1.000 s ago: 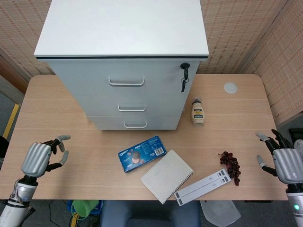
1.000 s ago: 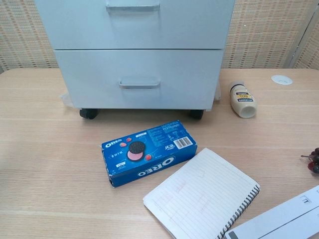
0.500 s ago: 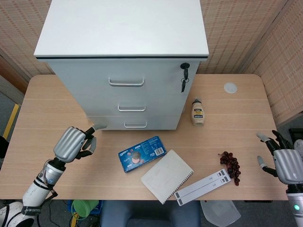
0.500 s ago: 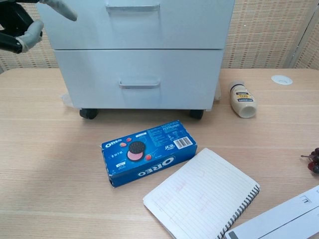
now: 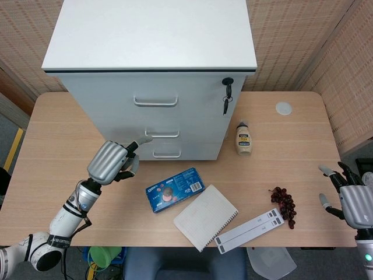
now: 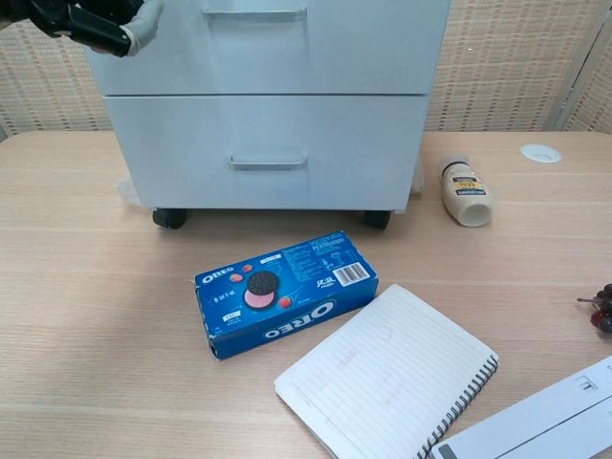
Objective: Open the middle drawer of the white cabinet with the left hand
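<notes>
The fingers (image 5: 133, 165) of the left hand (image 5: 112, 161) are loosely parted and hold nothing, one reaching toward the middle drawer (image 5: 160, 125) of the white cabinet (image 5: 152, 74) with its tip just left of the handle (image 5: 162, 134), while the right hand (image 5: 352, 198), well right of the cabinet, has its fingers spread and empty. Just before the cabinet lie an Oreo box (image 5: 174, 189) and a notebook (image 5: 205, 216). All its drawers sit closed, and a bottle (image 5: 243, 139) lies at its right.
</notes>
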Tool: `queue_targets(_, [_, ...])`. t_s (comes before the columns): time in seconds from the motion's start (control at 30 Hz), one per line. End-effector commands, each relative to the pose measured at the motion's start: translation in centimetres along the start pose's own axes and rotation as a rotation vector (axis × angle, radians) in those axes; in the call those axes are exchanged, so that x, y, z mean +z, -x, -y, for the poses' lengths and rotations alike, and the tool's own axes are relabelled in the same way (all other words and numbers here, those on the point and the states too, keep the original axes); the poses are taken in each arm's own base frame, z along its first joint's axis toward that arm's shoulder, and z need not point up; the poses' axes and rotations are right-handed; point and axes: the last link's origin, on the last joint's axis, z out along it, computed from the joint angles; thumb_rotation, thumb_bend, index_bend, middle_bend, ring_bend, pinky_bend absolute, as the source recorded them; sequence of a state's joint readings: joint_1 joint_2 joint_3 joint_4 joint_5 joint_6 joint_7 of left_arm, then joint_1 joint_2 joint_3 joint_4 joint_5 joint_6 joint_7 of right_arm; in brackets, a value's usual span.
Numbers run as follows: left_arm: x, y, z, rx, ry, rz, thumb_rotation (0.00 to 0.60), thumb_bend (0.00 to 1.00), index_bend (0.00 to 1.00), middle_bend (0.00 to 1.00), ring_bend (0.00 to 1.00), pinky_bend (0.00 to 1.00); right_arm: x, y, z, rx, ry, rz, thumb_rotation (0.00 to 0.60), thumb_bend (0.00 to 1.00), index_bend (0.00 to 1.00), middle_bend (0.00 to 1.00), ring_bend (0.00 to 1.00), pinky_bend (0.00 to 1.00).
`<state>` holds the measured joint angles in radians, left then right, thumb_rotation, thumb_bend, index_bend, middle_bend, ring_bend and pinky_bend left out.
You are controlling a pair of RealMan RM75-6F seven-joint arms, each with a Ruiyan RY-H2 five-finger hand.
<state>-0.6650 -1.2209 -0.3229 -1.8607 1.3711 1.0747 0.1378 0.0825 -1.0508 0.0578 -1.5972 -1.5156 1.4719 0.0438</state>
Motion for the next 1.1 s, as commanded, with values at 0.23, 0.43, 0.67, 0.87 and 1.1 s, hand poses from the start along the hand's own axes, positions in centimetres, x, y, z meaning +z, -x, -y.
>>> queue_targets(0.23, [2.4,0.3,-0.4,0.001,-0.009,0.024,0.6,0.69,0.19,0.9,0.94,1.0,-0.3,0.0,-0.4,0.004,0.013,-0.004,0.6,0.35,0.18,0.3,0.16,0.2])
queue_targets(0.43, [3.0,0.7,-0.2,0.004,-0.023,0.041,0.6,0.69,0.21,0.9,0.94,1.0,-0.4,0.0,-0.6,0.005,0.021,-0.006,0.6,0.35,0.18,0.3,0.16,0.2])
queue_targets(0.67, [3.4,1.0,0.1,0.0,-0.042,0.049,0.6,0.69,0.24,0.9,0.94,1.0,-0.4,0.0,-0.7,0.009,0.023,-0.007,0.6,0.35,0.18,0.3,0.16,0.2])
queue_targets(0.87, [3.5,1.1,0.1,0.004,-0.047,0.051,0.6,0.69,0.24,0.9,0.94,1.0,-0.3,0.1,-0.8,0.011,0.023,-0.002,0.6,0.35,0.18,0.3,0.16,0.2])
queue_targets(1.1, [2.8,1.0,-0.2,0.016,-0.038,0.054,0.6,0.69,0.25,0.9,0.94,1.0,-0.1,0.1,-0.7,0.009,0.02,0.0,0.6,0.35,0.18,0.3,0.16,0.2])
